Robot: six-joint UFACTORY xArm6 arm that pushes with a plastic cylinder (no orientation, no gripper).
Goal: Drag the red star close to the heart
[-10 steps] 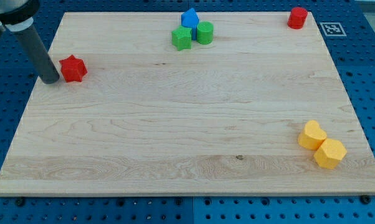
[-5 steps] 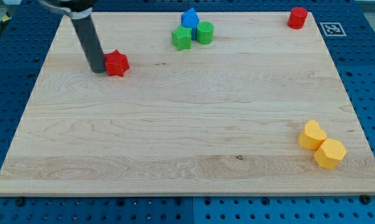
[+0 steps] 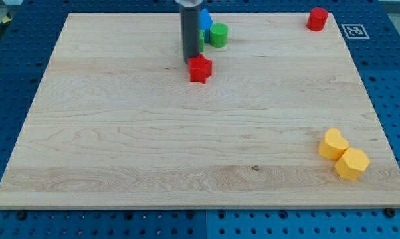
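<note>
The red star (image 3: 200, 69) lies on the wooden board (image 3: 120, 153) in the upper middle. My tip (image 3: 191, 61) touches the star's upper left side, with the dark rod rising to the view's top edge. The yellow heart (image 3: 333, 144) lies far off at the lower right, with a yellow hexagon (image 3: 352, 164) touching it on its lower right.
Just above the star sit a green cylinder (image 3: 218, 34), a blue block (image 3: 206, 18) and a green block (image 3: 200, 41), the last two partly hidden behind the rod. A red cylinder (image 3: 317, 18) stands at the top right corner.
My tip has swept from the board's left side to the upper middle, pushing the red star rightward with it. The other blocks have not moved.
</note>
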